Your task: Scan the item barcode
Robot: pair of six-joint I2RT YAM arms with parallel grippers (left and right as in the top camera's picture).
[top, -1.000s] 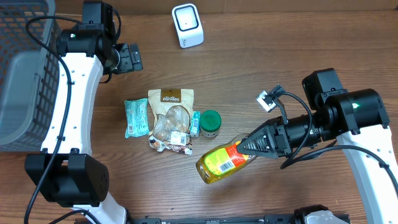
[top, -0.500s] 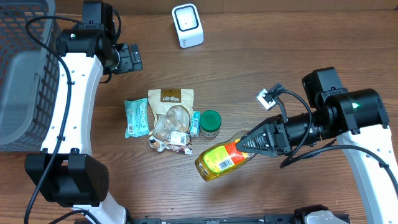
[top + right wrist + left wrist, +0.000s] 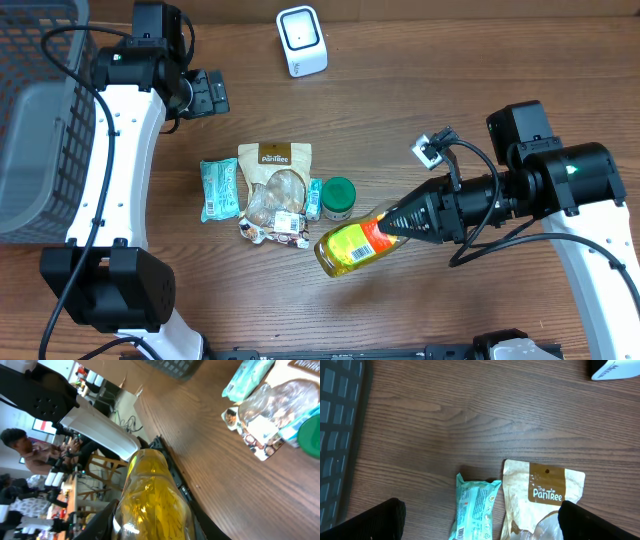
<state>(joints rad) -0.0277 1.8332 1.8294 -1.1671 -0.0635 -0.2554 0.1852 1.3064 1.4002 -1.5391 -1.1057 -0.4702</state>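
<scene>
A clear bottle of yellow liquid (image 3: 350,247) with a red and yellow label hangs tilted above the table, its neck end clamped in my right gripper (image 3: 395,228). The right wrist view shows the bottle (image 3: 152,495) filling the space between my right gripper's (image 3: 152,527) dark fingers. A white barcode scanner (image 3: 301,40) stands at the back centre, well away from the bottle. Far back on the left, my left gripper (image 3: 205,93) is open with nothing between its fingers; the left wrist view has my left gripper (image 3: 482,525) high above the table.
A teal packet (image 3: 218,188), a PanTree pouch (image 3: 275,185) and a green-lidded jar (image 3: 338,197) lie grouped mid-table, left of the bottle. A grey wire basket (image 3: 40,120) fills the left edge. The left wrist view shows the packet (image 3: 472,507), pouch (image 3: 542,500) and scanner corner (image 3: 615,370).
My right gripper has carried the bottle slightly toward the back of the table. The left arm has not moved.
</scene>
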